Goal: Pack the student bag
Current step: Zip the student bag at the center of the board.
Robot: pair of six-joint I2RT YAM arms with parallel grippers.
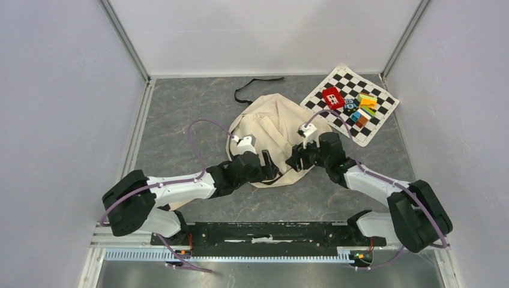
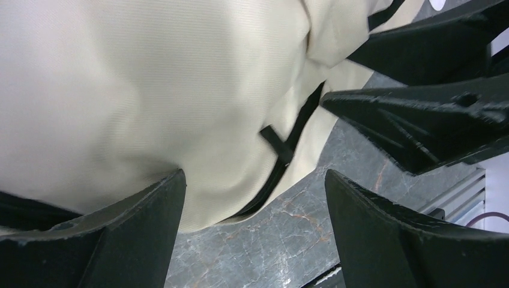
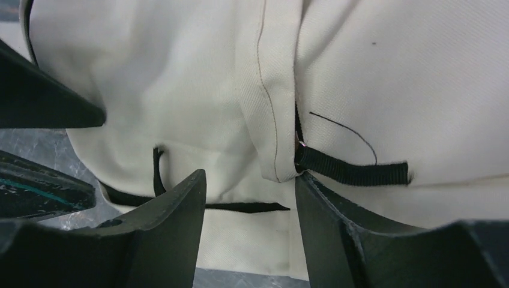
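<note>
The student bag, a cream canvas backpack with black straps, lies flat in the middle of the table. My left gripper is at the bag's near edge. In the left wrist view it is open, with the bag's edge and its black zipper just beyond the fingertips. My right gripper is next to it at the same near edge. In the right wrist view it is open over cream fabric, with a black strap end by its right finger. No books show.
A checkered mat lies at the back right with a red item and several coloured blocks. A loose black strap lies behind the bag. White walls enclose the table. The two grippers are close together.
</note>
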